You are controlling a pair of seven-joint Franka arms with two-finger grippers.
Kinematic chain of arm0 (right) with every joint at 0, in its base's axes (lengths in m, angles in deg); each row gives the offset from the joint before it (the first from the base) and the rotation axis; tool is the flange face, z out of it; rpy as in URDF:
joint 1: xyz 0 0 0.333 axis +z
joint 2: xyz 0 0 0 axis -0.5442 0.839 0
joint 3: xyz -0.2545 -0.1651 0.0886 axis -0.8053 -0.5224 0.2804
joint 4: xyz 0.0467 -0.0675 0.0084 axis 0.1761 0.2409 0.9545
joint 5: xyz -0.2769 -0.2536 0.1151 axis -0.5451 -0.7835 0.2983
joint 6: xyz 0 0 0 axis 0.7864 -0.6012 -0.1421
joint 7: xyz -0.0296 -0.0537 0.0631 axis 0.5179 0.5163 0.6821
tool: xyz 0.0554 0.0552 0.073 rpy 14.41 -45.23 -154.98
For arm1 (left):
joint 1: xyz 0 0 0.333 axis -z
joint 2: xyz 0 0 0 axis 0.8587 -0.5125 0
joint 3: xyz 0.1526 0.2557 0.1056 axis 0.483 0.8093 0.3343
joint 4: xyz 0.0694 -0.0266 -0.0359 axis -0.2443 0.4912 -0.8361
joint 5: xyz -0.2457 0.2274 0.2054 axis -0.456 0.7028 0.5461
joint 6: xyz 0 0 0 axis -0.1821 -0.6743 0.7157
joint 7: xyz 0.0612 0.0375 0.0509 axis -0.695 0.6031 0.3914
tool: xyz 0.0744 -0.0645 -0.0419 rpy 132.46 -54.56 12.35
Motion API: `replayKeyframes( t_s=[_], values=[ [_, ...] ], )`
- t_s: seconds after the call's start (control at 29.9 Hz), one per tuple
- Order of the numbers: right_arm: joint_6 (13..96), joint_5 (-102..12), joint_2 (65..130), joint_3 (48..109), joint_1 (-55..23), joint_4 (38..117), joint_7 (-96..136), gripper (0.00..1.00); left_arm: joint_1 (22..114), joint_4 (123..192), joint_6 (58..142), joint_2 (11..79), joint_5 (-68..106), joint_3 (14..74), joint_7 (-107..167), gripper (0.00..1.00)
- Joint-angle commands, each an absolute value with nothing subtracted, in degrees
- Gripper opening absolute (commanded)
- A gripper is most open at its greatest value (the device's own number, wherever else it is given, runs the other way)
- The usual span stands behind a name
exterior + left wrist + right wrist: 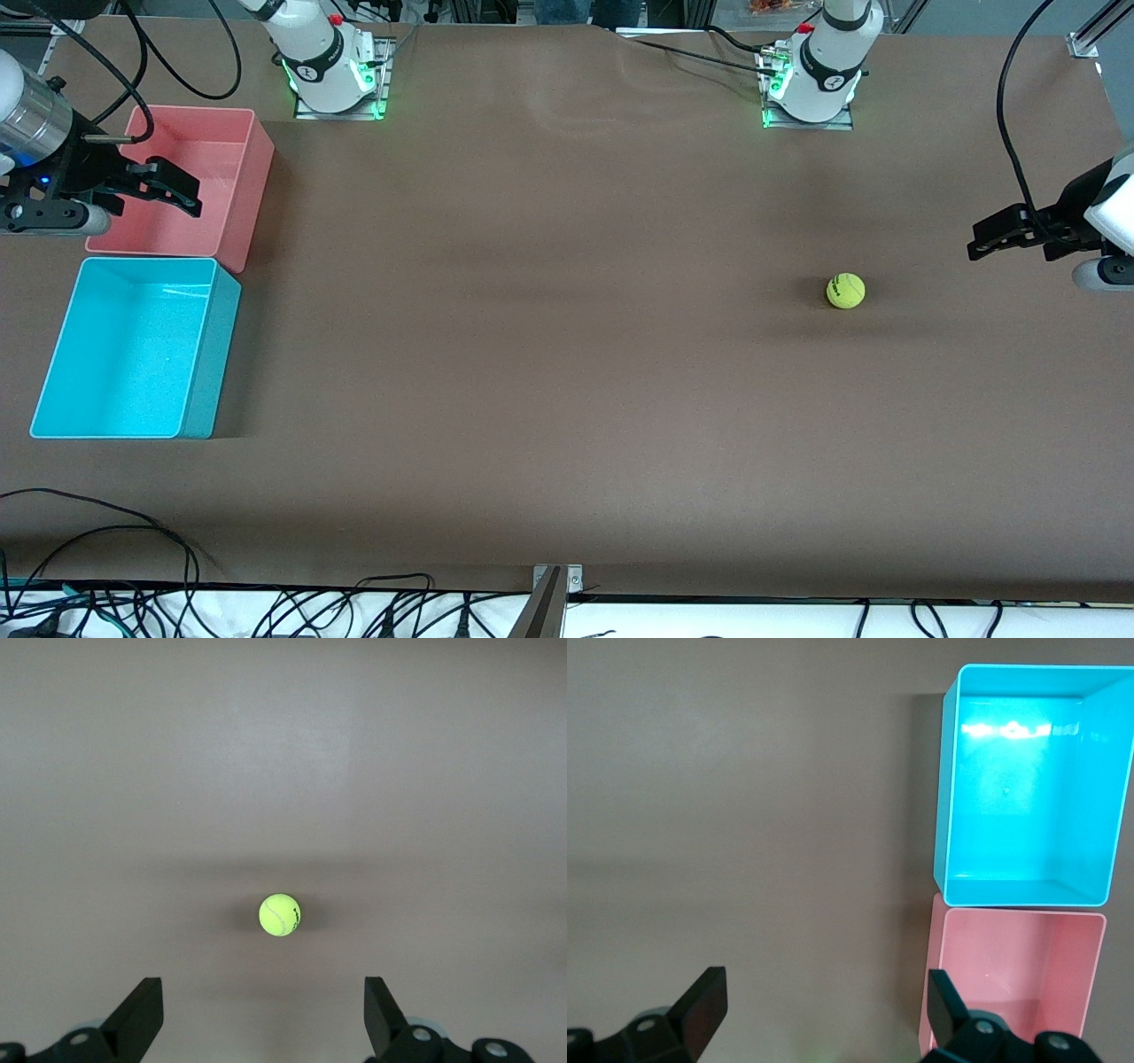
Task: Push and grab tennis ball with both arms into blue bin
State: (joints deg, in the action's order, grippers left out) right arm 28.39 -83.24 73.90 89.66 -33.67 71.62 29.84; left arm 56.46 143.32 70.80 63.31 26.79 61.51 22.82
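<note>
The yellow-green tennis ball [845,291] rests on the brown table toward the left arm's end, with nothing touching it. My left gripper [979,241] hangs open in the air beside it, nearer that end of the table. In the left wrist view the tennis ball [280,915] lies ahead of the open left gripper [264,1005], well clear of both fingers. The blue bin [213,354] stands empty at the right arm's end. My right gripper [188,190] hovers open over the table beside the pink bin, holding nothing. In the right wrist view the blue bin [1028,780] lies ahead of the right gripper [827,997].
A pink-red bin [239,151], also empty, touches the blue bin and stands farther from the front camera; the right wrist view shows this pink-red bin [1010,974] beside one finger. Black cables [133,532] run along the table's front edge.
</note>
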Motion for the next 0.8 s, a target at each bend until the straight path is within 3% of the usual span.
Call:
replayKeyframes(
  t_s=[0.0, 0.3, 0.33, 0.4, 0.53, 0.77],
  values=[
    [27.41, -83.86, 73.28, 90.4, -34.2, 71.54, 30.78, 1.0, 56.27, 141.77, 69.57, 62.56, 25.71, 61.38, 22.83, 1.0],
    [27.41, -83.77, 73.28, 90.49, -34.2, 71.54, 30.78, 1.0, 56.01, 142.03, 69.49, 61.86, 25.71, 61.73, 23.61, 0.99],
    [27.41, -83.77, 73.19, 90.58, -34.11, 71.54, 30.78, 1.0, 56.01, 142.03, 69.49, 61.86, 25.71, 61.73, 23.88, 0.88],
    [27.41, -83.77, 73.1, 90.58, -34.11, 71.54, 30.78, 1.0, 55.74, 141.95, 69.49, 61.86, 25.71, 61.73, 24.23, 0.5],
    [27.41, -83.77, 73.28, 90.49, -34.11, 71.54, 30.78, 1.0, 55.57, 141.95, 68.08, 61.86, 25.63, 61.73, 23.62, 0.02],
    [27.41, -83.77, 73.19, 90.67, -34.02, 71.54, 30.78, 1.0, 55.57, 141.77, 67.82, 61.77, 25.71, 61.73, 24.49, 0.0]
  ],
)
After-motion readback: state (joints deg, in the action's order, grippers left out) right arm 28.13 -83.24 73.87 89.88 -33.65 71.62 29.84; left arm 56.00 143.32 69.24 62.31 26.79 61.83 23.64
